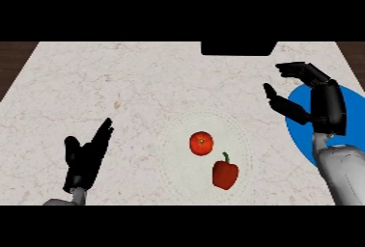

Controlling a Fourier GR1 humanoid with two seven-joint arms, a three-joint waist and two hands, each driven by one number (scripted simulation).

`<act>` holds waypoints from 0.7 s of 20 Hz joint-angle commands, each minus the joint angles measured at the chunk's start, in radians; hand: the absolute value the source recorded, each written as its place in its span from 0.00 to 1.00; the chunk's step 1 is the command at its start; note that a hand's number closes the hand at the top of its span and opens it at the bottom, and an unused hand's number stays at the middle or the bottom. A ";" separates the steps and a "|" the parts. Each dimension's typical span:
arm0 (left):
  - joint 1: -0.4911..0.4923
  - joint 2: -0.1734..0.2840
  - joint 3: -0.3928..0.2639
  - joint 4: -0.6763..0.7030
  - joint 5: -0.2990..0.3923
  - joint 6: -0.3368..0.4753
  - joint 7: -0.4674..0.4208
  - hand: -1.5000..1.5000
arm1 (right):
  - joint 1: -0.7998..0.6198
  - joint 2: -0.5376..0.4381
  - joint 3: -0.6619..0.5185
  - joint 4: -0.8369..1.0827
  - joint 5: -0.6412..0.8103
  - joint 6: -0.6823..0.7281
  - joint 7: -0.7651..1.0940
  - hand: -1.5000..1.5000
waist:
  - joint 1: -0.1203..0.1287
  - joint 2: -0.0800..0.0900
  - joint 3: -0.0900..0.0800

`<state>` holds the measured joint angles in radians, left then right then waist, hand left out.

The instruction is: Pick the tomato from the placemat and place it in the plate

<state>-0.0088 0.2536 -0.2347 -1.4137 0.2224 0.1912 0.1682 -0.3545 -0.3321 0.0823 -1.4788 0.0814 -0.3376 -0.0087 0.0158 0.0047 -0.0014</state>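
Observation:
A red tomato [201, 143] lies on a pale round placemat [178, 126] at the counter's middle, with a red bell pepper [225, 173] beside it at the lower right. A blue round plate [355, 103] shows at the right edge, partly hidden by my right forearm. My right hand [308, 96] hovers open above the plate's left rim, fingers curved, thumb spread, holding nothing. My left hand [85, 157] rests open at the lower left, fingers up, well apart from the placemat.
A black rectangular object [238, 48] sits at the counter's far edge. Dark wood floor shows past the counter's left and right corners. Bare marble counter lies between my left hand and the placemat.

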 commanded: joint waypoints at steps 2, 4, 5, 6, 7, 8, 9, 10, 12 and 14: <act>-0.021 -0.049 0.024 0.069 0.034 -0.027 -0.024 0.50 | 0.096 0.124 -0.036 0.069 -0.023 -0.079 -0.283 0.00 | -0.015 -0.001 0.002; 0.037 -0.053 0.005 -0.044 0.005 -0.008 0.041 0.50 | 0.122 0.083 -0.054 0.017 -0.031 -0.004 -0.250 0.00 | -0.015 -0.005 0.002; 0.059 -0.052 0.009 -0.018 -0.024 -0.005 -0.026 0.50 | 0.152 0.134 0.021 0.000 0.032 -0.040 -0.243 0.00 | -0.014 -0.005 0.001; 0.029 -0.040 0.054 0.028 0.017 -0.057 -0.023 0.50 | 0.099 0.028 -0.059 -0.002 -0.019 0.067 -0.173 0.00 | -0.016 -0.005 0.001; 0.046 -0.041 0.044 -0.003 0.008 -0.062 -0.010 0.50 | 0.090 0.057 -0.016 -0.017 0.062 0.008 -0.133 0.00 | -0.014 -0.005 0.001; 0.018 -0.036 0.054 0.036 0.013 -0.048 -0.008 0.50 | 0.184 0.026 0.057 -0.180 0.077 0.035 -0.042 0.00 | -0.025 -0.008 0.001; -0.013 -0.103 -0.007 -0.033 -0.036 0.043 0.061 0.50 | 0.144 -0.008 0.025 -0.085 0.071 0.072 -0.074 0.00 | -0.020 -0.007 0.001; 0.024 -0.078 0.014 -0.023 -0.002 0.003 0.032 0.50 | 0.102 -0.083 0.052 -0.111 0.100 0.127 0.045 0.00 | -0.020 -0.009 0.000; 0.049 -0.039 0.028 -0.046 0.006 -0.028 0.021 0.50 | 0.123 -0.130 0.107 -0.091 0.143 0.196 0.086 0.00 | -0.013 -0.009 0.000; -0.001 -0.043 0.045 -0.008 0.007 -0.018 0.040 0.50 | 0.058 -0.177 0.166 -0.130 0.171 0.288 0.210 0.00 | -0.015 -0.008 -0.002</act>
<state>0.0109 0.2039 -0.2043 -1.4323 0.2225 0.1748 0.1852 -0.2498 -0.4110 0.1792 -1.5775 0.2038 -0.1833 0.0516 -0.0006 -0.0039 -0.0007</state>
